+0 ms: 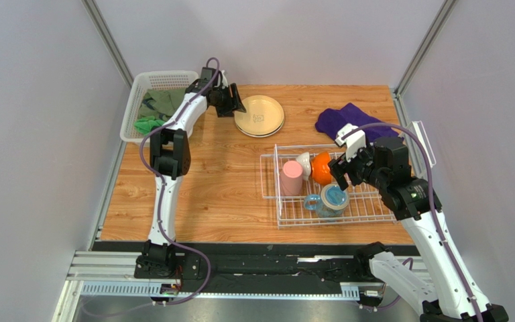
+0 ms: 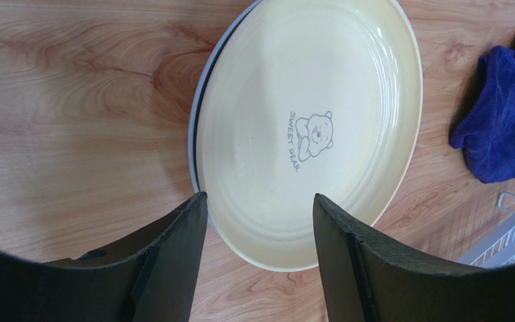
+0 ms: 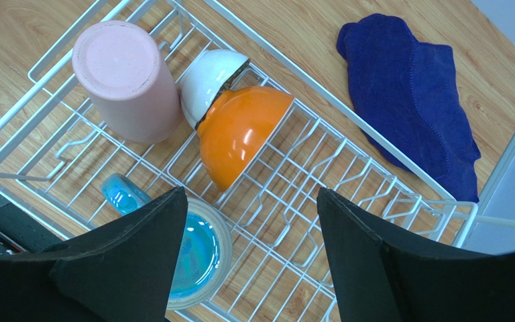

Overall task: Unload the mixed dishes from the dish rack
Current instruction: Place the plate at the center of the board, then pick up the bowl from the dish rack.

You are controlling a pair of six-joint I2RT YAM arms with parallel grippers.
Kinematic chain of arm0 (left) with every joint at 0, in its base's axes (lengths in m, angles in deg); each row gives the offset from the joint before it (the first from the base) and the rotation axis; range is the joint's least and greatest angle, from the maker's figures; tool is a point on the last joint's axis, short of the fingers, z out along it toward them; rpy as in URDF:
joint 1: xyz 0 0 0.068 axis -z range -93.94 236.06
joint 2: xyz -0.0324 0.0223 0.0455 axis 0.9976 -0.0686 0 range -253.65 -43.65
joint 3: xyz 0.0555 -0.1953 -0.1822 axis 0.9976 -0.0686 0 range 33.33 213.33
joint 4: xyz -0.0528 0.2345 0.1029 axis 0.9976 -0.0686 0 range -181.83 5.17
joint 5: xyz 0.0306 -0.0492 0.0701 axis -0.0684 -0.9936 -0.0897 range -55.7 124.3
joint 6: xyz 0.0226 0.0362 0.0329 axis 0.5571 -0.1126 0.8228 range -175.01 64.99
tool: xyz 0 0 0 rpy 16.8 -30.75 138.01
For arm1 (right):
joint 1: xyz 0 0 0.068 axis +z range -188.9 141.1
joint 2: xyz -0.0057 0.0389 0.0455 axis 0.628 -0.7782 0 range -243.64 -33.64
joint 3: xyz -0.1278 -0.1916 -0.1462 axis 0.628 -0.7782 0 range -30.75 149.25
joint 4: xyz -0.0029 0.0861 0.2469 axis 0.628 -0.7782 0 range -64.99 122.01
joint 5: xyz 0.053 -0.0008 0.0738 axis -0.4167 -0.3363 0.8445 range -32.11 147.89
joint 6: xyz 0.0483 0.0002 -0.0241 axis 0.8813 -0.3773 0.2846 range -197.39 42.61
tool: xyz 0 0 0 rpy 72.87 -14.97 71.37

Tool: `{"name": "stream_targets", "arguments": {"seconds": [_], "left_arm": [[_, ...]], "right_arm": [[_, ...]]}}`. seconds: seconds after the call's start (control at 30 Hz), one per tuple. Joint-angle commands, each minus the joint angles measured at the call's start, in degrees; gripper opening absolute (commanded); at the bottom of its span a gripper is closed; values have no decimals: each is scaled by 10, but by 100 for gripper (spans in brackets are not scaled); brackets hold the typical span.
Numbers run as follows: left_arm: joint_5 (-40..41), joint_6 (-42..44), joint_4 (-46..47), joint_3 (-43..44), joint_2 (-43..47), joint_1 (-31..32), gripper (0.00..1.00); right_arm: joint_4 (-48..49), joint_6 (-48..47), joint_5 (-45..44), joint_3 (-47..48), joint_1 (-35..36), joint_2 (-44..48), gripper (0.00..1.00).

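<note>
At the near right of the tabletop (image 1: pixel 200 194) stood the white wire dish rack (image 1: pixel 294 211); a blue mug (image 1: pixel 334 197) sat in its near part, its handle pointing left. Behind the mug a pink tumbler (image 1: pixel 291 178) rested at the rack's left side, its closed end turned towards the right wrist camera. An orange bowl (image 1: pixel 321 168) leaned on its side among the tines to the tumbler's right; a white bowl (image 1: pixel 304 163) touched it on the far-left side, likewise tipped.

The right end effector (image 1: pixel 342 173) hung over the middle of the rack, above the mug and the orange bowl. Its fingers were spread wide and gripped nothing; in the wrist view the bowl and the bare wires showed in the gap between them.

Farther back, apart from the rack, a stack of cream plates (image 1: pixel 259 115) lay flat on the wood; the top plate bore a small bear drawing with the words SWEET BEAR. The left end effector (image 1: pixel 235 102) hovered over the stack's left edge, its fingers parted about as wide and holding nothing.

A purple cloth (image 1: pixel 347 122) lay crumpled to the right of the plates, just beyond the rack's far side. At the far left a white mesh basket (image 1: pixel 136 114) held green cloths (image 1: pixel 159 104).
</note>
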Motion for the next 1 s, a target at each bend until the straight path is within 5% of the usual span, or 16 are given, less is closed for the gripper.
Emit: {"name": "stream_targets", "arguments": {"seconds": [0.0, 0.3, 0.6, 0.97], "left_arm": [[9, 25, 1, 0, 72, 3, 68], [20, 75, 34, -80, 161, 4, 75], [-8, 124, 45, -153, 239, 4, 94], [-47, 182, 53, -233, 310, 4, 97]], "right_arm": [[13, 1, -21, -3, -1, 9, 76], [25, 23, -48, -21, 0, -12, 77], [51, 29, -14, -56, -1, -29, 78], [76, 44, 49, -84, -11, -34, 72]]}}
